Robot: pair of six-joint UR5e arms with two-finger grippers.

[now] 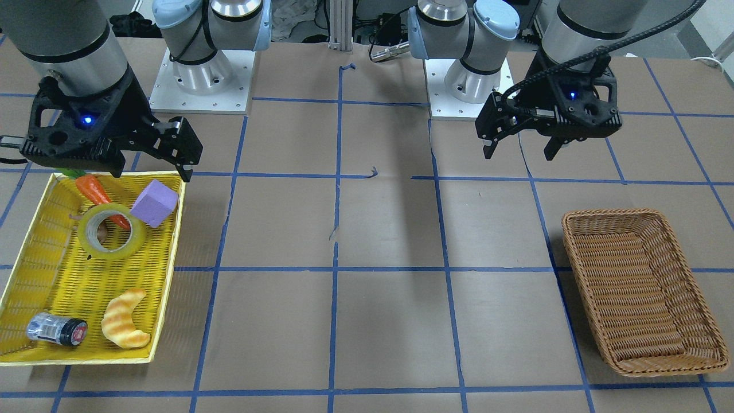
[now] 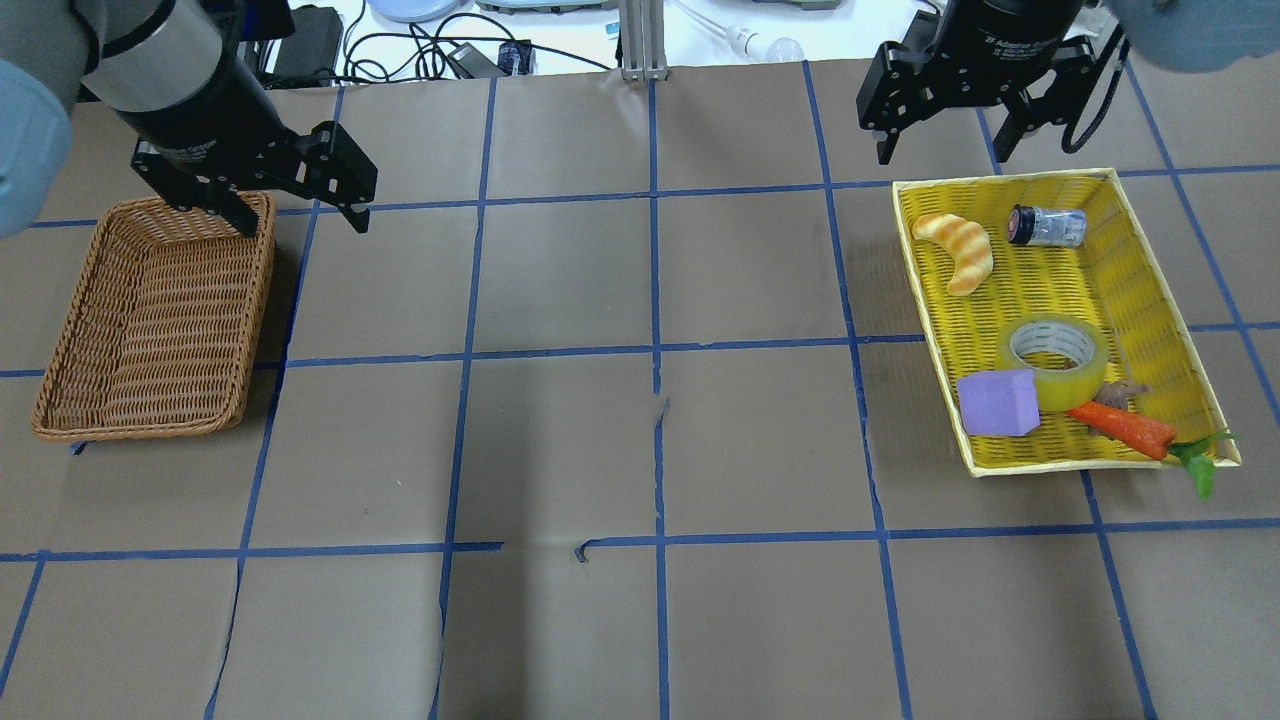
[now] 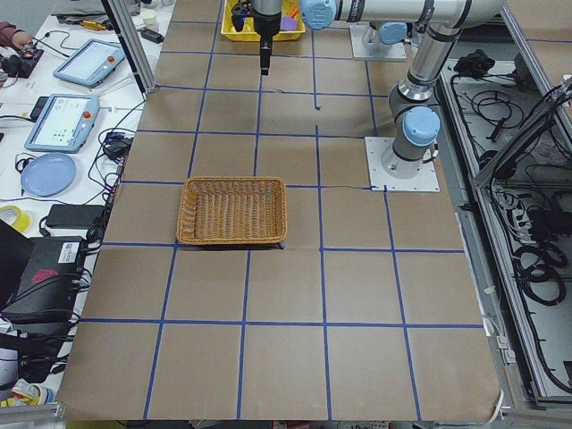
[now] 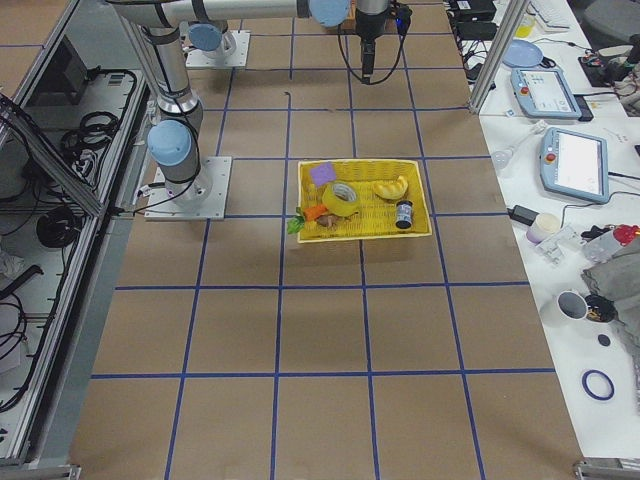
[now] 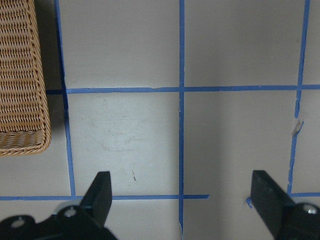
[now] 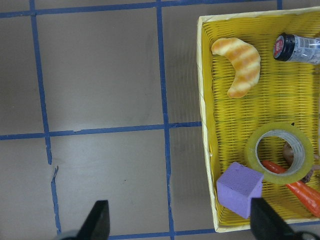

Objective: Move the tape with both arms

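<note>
The tape (image 1: 123, 245), a glossy yellow-green roll, lies flat in the yellow tray (image 1: 172, 258), between a purple block and a carrot. It also shows in the overhead view (image 2: 1060, 378) and the right wrist view (image 6: 280, 178). My right gripper (image 1: 152, 163) is open and empty, above the tray's edge nearest the robot base; it also shows in the overhead view (image 2: 945, 150) and the right wrist view (image 6: 182, 222). My left gripper (image 2: 300, 212) is open and empty, over bare table beside the wicker basket (image 2: 150, 310); it also shows in the left wrist view (image 5: 182, 200).
The tray also holds a purple foam block (image 2: 997, 403), a toy carrot (image 2: 1125, 427), a croissant (image 2: 958, 250) and a small jar with a dark cap (image 2: 1045, 226). The wicker basket (image 1: 642, 287) has nothing in it. Blue tape lines grid the brown table.
</note>
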